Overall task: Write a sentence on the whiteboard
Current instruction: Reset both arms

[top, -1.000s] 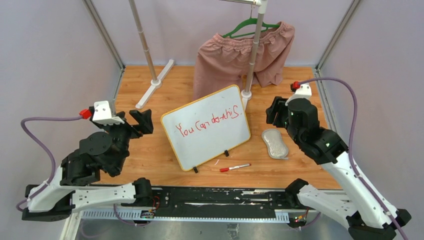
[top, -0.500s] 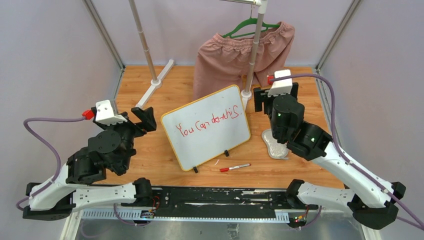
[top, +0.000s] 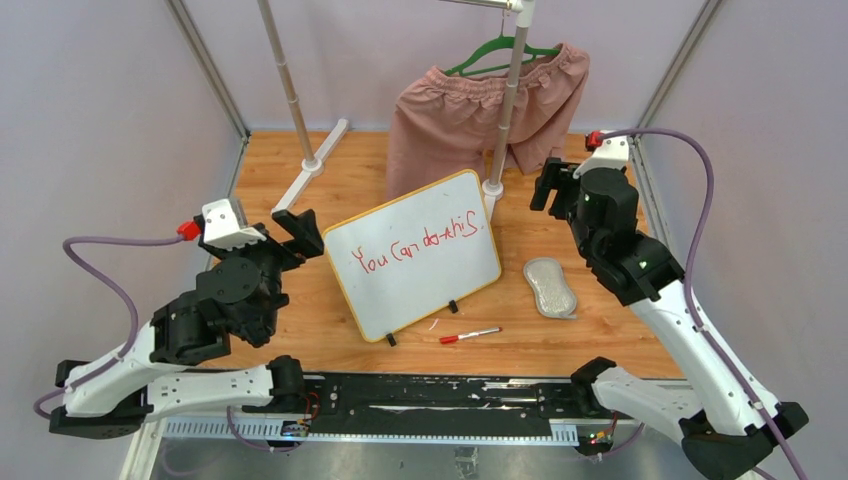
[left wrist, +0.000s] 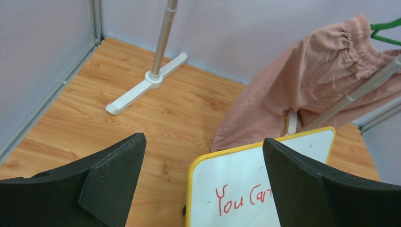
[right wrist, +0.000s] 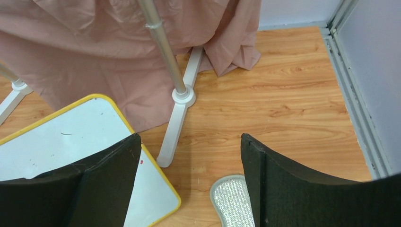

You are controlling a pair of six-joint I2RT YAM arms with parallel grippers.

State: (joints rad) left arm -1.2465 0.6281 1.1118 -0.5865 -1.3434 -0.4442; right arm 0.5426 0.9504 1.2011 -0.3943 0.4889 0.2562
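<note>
Writing appears done: the sentence (top: pixel 418 246) is running in red across the whiteboard (top: pixel 430 292), propped mid-table, with the red marker (top: pixel 470 335) lying just in front. The left gripper (left wrist: pixel 203 144) and right gripper (right wrist: pixel 189 139) are both gaping wide, holding nothing. Compared with a moment ago, the right arm is pulling back from over the eraser (top: pixel 550 288).

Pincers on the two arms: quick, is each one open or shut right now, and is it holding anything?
Left pincer: open, holding nothing.
Right pincer: open, holding nothing.
</note>
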